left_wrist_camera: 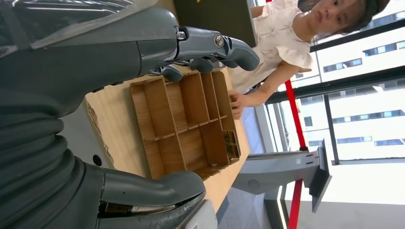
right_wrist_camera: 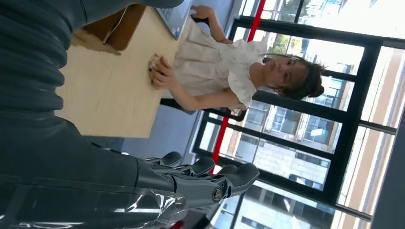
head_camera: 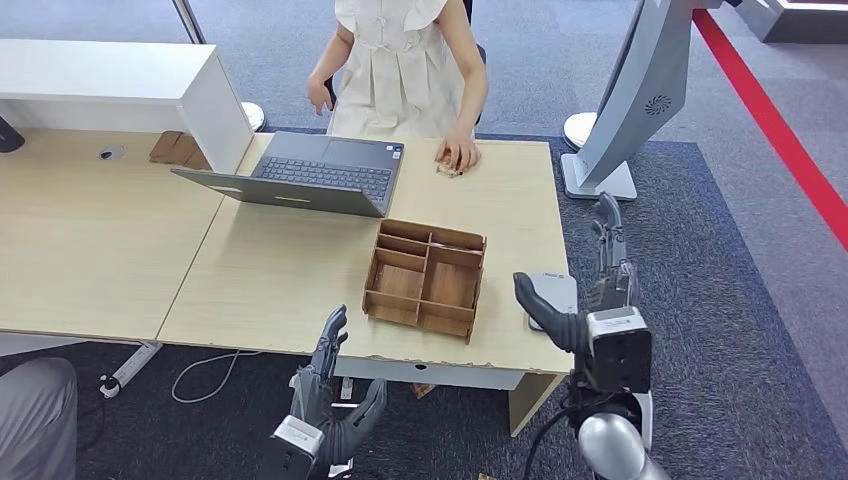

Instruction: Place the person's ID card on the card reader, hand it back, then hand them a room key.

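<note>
At the far edge of the bench (head_camera: pixel 300 270), the person's hand (head_camera: pixel 458 152) rests on a small card-like object (head_camera: pixel 447 170), which I take to be the ID card, lying flat on the wood just beside the laptop (head_camera: pixel 300 175); it is too small to read. Nearer the robot, a wooden divided tray (head_camera: pixel 426 278) stands in the middle of the bench, and a pale flat device that looks like the card reader (head_camera: pixel 553 296) sits at the near right corner, partly behind the right hand. The left hand (head_camera: pixel 330 385) is raised at the near bench edge with fingers apart and nothing in it; its wrist view shows the thumb and fingers spread wide on either side of the tray's outline without touching it. The right hand (head_camera: pixel 590 290) stands upright over the right corner, fingers extended and apart, holding nothing, close above the reader. Judging from this, the task is at its very start: the card is with the person and well apart from either robot hand, nothing lies on the reader, and no room key can be made out, though one tray compartment seems to hold something dark. Picking up the card, reading it, returning it and giving the key all remain.
</note>
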`<state>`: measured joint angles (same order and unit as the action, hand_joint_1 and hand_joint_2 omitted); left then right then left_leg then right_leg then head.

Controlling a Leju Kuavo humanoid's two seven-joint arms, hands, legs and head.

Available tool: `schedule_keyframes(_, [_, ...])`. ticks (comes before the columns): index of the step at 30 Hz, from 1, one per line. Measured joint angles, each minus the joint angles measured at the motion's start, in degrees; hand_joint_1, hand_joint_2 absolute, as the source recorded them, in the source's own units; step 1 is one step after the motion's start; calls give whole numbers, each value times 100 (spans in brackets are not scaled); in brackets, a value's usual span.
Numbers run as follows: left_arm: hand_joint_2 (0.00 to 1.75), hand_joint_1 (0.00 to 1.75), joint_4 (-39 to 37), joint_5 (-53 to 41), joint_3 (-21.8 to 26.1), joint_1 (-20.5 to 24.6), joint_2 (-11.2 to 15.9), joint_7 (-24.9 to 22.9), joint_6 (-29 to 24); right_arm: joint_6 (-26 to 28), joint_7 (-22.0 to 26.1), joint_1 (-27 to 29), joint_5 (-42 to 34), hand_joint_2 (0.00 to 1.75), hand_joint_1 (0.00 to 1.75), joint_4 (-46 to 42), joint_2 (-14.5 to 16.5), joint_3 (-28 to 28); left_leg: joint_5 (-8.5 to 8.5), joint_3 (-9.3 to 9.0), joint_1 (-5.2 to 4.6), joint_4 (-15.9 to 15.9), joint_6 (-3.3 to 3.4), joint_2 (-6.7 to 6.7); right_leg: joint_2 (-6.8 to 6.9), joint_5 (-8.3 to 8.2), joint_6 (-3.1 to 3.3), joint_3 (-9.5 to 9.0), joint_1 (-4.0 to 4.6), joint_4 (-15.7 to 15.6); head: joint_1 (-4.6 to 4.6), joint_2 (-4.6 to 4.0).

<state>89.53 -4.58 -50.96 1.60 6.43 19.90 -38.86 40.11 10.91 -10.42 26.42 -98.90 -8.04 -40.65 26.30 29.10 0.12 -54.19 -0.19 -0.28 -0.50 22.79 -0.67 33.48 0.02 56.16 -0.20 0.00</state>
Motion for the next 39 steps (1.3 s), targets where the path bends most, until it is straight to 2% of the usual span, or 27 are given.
schedule_keyframes(2, [175, 0, -5, -38, -21, 35, 0, 47, 0, 0, -304, -20, 1105, 175, 0, -4, 3, 49, 0, 0, 0, 0, 0, 0, 0, 0, 0, 0, 0, 0, 0, 0])
schedule_keyframes(5, [175, 0, -9, -66, -84, 136, -1, 18, 0, -64, -1152, -193, 2535, 175, 0, -16, -46, 61, 0, 0, 0, 0, 0, 0, 0, -1, 1, -1, 0, 0, 0, 0])
schedule_keyframes(8, [175, 0, -11, 0, -173, 238, -2, -11, 0, -355, -1976, -458, 3528, 175, 0, 3, -134, -16, -1, 0, 0, 0, 0, 1, 0, -3, 2, -2, -1, 0, 1, 0])
schedule_keyframes(11, [175, 0, -15, 52, -264, 326, -2, 1, 0, -599, -2382, -678, 4089, 175, 0, 57, -178, -145, -3, 0, -1, 0, 1, 0, 0, -4, 1, -1, -1, 0, 1, 0])
schedule_keyframes(24, [175, 0, -111, 294, -539, 560, -2, 102, 46, -1072, -2954, -1380, 4307, 175, 0, 670, -244, -698, -5, 6, 0, -1, 3, -4, 3, -4, 1, 3, -1, 2, 0, 0])
schedule_keyframes(39, [175, 0, -202, 340, -642, 639, 0, 100, 72, -1078, -3055, -1563, 4144, 175, 0, 1143, -244, -929, -5, 7, 0, -1, 4, -2, 3, -4, 1, 5, 0, 1, -1, 0])
